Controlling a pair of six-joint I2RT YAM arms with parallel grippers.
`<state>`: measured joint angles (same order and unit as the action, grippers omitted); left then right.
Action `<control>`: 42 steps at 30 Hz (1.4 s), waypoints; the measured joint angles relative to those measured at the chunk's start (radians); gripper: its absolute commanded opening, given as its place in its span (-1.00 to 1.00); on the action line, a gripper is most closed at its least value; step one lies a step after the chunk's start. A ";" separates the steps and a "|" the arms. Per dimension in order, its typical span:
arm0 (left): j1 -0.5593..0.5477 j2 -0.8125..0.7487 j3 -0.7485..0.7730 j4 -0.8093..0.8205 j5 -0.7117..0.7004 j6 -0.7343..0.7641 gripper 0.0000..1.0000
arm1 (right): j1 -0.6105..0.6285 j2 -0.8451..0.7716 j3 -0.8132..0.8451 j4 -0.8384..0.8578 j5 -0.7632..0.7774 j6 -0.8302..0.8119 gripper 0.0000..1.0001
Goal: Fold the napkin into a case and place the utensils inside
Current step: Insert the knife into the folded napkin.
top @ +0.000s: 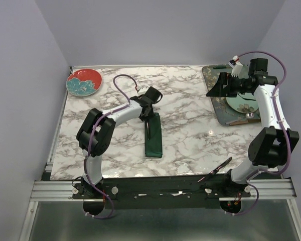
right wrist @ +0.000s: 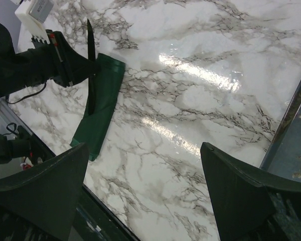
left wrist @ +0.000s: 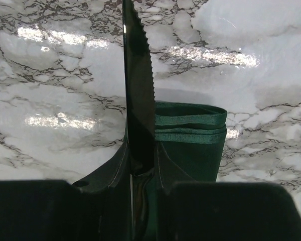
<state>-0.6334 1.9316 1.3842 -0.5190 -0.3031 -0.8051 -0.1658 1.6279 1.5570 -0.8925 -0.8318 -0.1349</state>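
Observation:
The napkin (top: 153, 138) lies mid-table, folded into a long narrow dark green case (left wrist: 195, 135). My left gripper (top: 149, 108) sits at the case's far end, shut on a slim black serrated knife (left wrist: 138, 75), one of the utensils. In the left wrist view the blade stands on edge between the fingers (left wrist: 113, 170), beside the case's folded end. In the right wrist view the knife (right wrist: 91, 75) runs along the case (right wrist: 103, 108); I cannot tell whether it touches or enters it. My right gripper (top: 218, 85) hangs open and empty at the tray's left edge, fingers (right wrist: 50, 186) wide apart.
A teal floral tray (top: 215, 108) sits at the back right with a pale plate (top: 243, 104) on it. A red plate with a blue flower (top: 84, 82) is at the back left corner. Purple cables loop over both arms. Walls close in the table's sides.

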 measured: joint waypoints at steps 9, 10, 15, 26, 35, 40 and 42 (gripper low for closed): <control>-0.006 -0.073 -0.075 0.041 0.009 -0.005 -1.00 | 0.000 0.000 -0.009 -0.001 -0.002 -0.010 1.00; -0.008 -0.081 -0.082 0.045 0.010 -0.005 -1.00 | 0.000 0.000 -0.012 -0.001 -0.006 -0.013 1.00; -0.020 -0.113 -0.109 0.055 0.013 -0.005 -1.00 | 0.000 0.000 -0.025 -0.002 -0.009 -0.017 1.00; -0.052 -0.130 -0.166 0.056 0.045 -0.033 -1.00 | 0.000 -0.002 -0.047 -0.004 -0.011 -0.034 1.00; -0.078 -0.161 -0.196 0.045 0.055 -0.053 -1.00 | 0.000 -0.002 -0.072 -0.008 -0.011 -0.050 1.00; -0.077 -0.163 -0.206 0.034 0.063 -0.061 -1.00 | 0.000 -0.009 -0.080 -0.008 -0.012 -0.050 1.00; -0.077 -0.163 -0.208 0.031 0.067 -0.061 -1.00 | 0.000 -0.013 -0.084 -0.007 -0.012 -0.050 1.00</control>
<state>-0.7109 1.7687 1.1763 -0.4881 -0.2359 -0.8665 -0.1658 1.6146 1.4727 -0.8997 -0.8436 -0.1848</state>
